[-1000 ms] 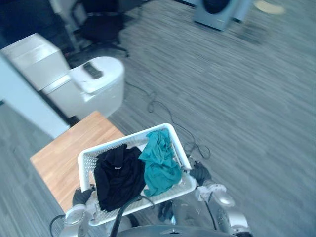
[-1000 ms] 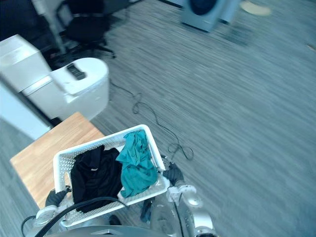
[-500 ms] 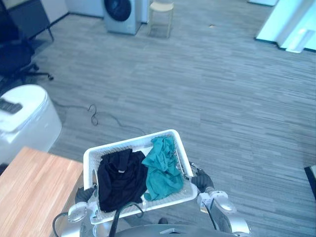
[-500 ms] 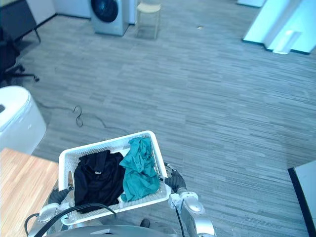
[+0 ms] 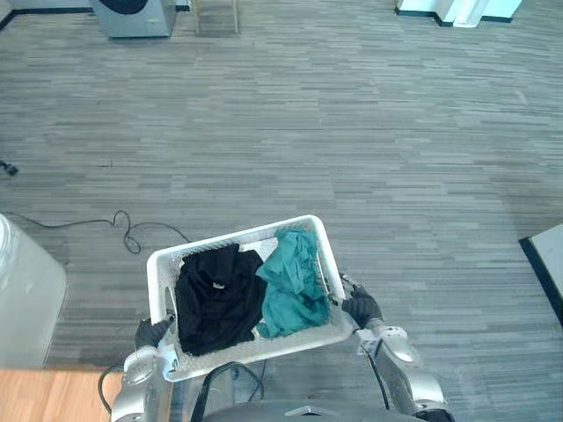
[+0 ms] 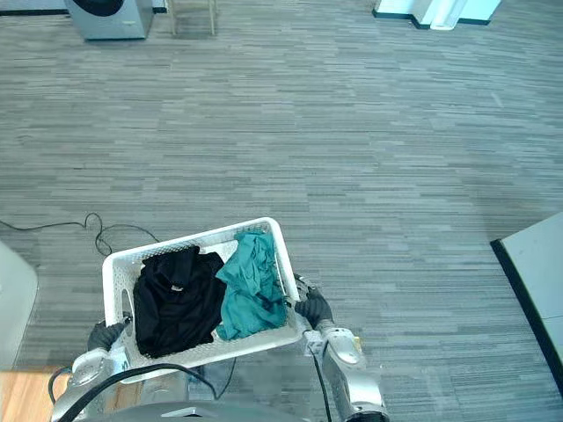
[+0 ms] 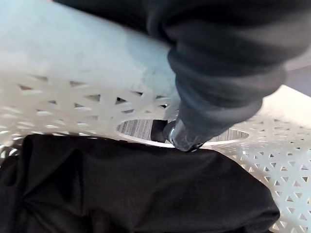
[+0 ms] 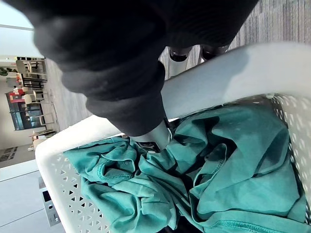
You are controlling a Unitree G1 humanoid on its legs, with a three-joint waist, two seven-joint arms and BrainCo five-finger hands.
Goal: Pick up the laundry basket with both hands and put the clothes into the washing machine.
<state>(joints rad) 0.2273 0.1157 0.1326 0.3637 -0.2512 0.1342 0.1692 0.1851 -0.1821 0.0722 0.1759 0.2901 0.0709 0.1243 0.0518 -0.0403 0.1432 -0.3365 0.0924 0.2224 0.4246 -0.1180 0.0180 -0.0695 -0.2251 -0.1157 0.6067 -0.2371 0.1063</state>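
A white lattice laundry basket [image 5: 236, 240] hangs above the grey floor, carried in front of me. Inside lie a black garment [image 5: 215, 299] on the left and a teal garment [image 5: 296, 281] on the right. My left hand [image 5: 150, 332] is curled round the basket's left end; in the left wrist view its thumb [image 7: 182, 137] hooks through the handle slot above the black garment [image 7: 121, 189]. My right hand [image 5: 361, 308] grips the right end, and in the right wrist view it [image 8: 116, 82] wraps the rim [image 8: 228, 68] over the teal garment [image 8: 218, 160]. The washing machine [image 5: 132, 12] stands far off at the top left.
A chair's legs [image 5: 215, 9] stand beside the washing machine. A white appliance [image 5: 25, 299] and a wooden table corner [image 5: 44, 397] sit at the lower left, with a cable [image 5: 123, 233] on the floor nearby. A pale panel [image 5: 547, 264] juts in at the right edge.
The whole view has swung: the table and white appliance have slid off to the lower left and the washing machine now sits at the top left edge. Both hands still hold the basket.
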